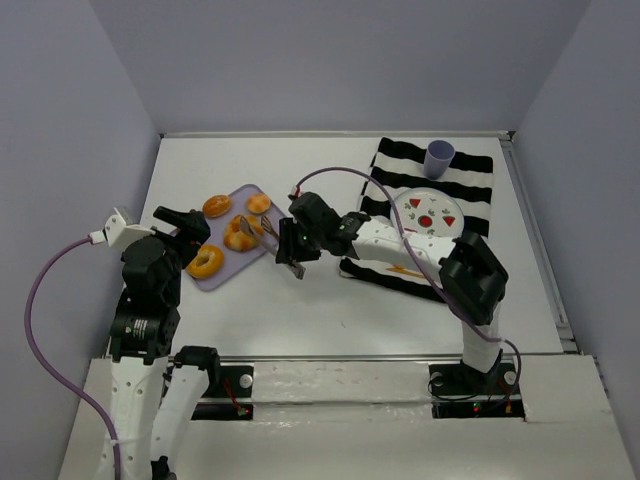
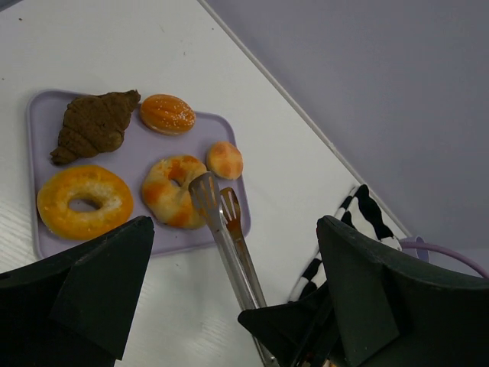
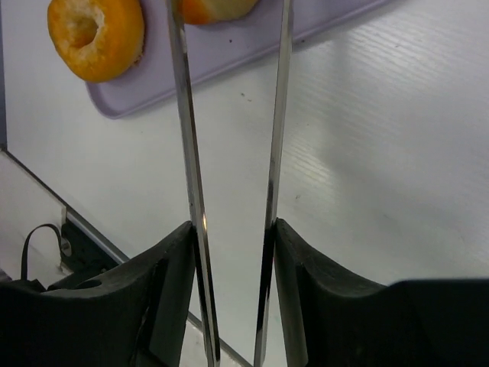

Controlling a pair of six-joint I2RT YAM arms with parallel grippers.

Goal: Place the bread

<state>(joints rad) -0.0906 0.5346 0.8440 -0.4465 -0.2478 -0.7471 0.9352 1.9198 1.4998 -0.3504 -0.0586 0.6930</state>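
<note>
A lilac tray [image 1: 224, 272] holds several breads: a ring donut [image 1: 205, 262], a twisted glazed ring [image 1: 240, 235], a small round bun [image 1: 259, 203], an oval bun [image 1: 216, 206] and a brown croissant [image 2: 93, 126]. My right gripper [image 1: 292, 245] is shut on metal tongs [image 1: 268, 232], one arm against each finger [image 3: 164, 283]. The tong tips [image 2: 205, 191] reach the twisted ring [image 2: 172, 191], and its edge [image 3: 214, 8] shows between the two arms. My left gripper [image 1: 185, 225] hangs open over the tray's left side with nothing in it.
A black-and-white striped cloth [image 1: 470, 185] lies at the right. On it stand a white plate [image 1: 425, 212] with red watermelon prints and a purple cup [image 1: 438, 157]. A small orange item [image 1: 405, 270] lies on the cloth's near edge. Walls enclose the table.
</note>
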